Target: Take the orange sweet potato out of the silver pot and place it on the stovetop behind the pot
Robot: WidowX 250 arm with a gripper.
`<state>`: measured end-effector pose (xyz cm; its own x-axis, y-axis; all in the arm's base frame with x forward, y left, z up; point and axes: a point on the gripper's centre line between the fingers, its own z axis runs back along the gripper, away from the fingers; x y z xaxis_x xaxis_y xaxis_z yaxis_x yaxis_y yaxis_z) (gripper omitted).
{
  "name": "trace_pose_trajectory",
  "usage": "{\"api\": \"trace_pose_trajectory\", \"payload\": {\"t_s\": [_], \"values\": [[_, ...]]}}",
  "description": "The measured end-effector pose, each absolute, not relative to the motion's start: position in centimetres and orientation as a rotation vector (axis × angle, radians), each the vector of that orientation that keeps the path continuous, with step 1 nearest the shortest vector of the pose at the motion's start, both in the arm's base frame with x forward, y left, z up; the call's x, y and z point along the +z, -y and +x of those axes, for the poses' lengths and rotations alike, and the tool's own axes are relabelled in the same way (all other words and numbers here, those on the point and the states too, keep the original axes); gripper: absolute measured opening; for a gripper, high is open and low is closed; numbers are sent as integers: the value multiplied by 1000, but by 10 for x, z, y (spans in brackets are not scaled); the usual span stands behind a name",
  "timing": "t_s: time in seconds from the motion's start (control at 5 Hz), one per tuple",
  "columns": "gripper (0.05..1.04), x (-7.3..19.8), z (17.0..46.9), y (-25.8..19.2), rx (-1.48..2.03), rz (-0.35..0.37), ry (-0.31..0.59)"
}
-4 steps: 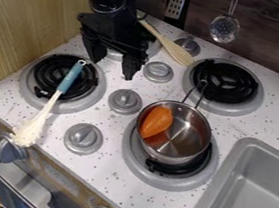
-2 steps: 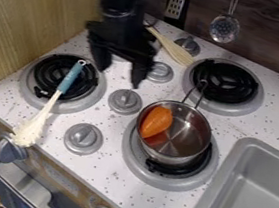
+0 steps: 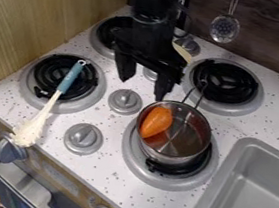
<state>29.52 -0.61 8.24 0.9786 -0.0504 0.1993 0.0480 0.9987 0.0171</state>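
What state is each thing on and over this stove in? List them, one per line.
Hand: open, holding nothing, beside the pot.
Pot: upright, uncovered, on the front right burner.
Orange vegetable: whole, lying in the pot.
Blue-handled utensil: lying across the front left burner.
Wooden utensil: partly hidden behind the arm.
Slotted ladle: hanging.
Back right burner: uncovered, no visible glow.
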Motion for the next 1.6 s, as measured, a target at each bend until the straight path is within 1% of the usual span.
{"api": "trace_pose_trajectory", "payload": {"t_s": [0.2, 0.4, 0.8, 1.0, 1.2, 1.6], "values": [[1000, 87, 298, 28, -60, 56, 263], [1000, 86, 304, 36, -13, 46, 321], [1000, 68, 318, 46, 33, 20, 332], [1000, 57, 318, 50, 28, 15, 331], [1000, 53, 315, 49, 27, 27, 329], [1000, 50, 308, 47, 17, 53, 284]]}}
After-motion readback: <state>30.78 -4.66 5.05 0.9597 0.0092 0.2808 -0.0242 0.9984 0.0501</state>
